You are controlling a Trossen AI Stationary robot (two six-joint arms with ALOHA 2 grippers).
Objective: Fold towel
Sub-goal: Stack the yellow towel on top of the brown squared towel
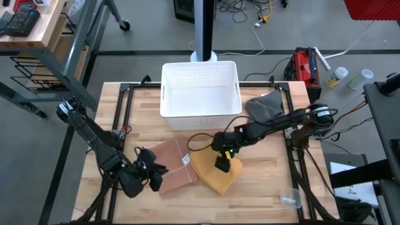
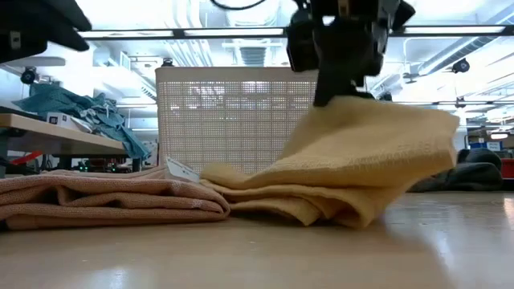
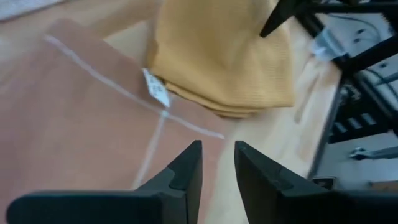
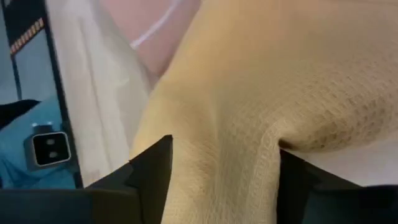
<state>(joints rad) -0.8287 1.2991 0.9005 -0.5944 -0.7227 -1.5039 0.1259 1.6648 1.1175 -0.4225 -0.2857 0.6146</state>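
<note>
While folded unevenly, the yellow towel bulges upward.

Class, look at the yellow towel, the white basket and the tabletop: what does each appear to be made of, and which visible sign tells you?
Yellow towel: probably cotton, matte; a waffle weave shows in the right wrist view.
White basket: likely moulded plastic, given its regular perforated grid walls.
Tabletop: light wood, seemingly sealed; joined planks show, with a faint sheen in the low view.
</note>
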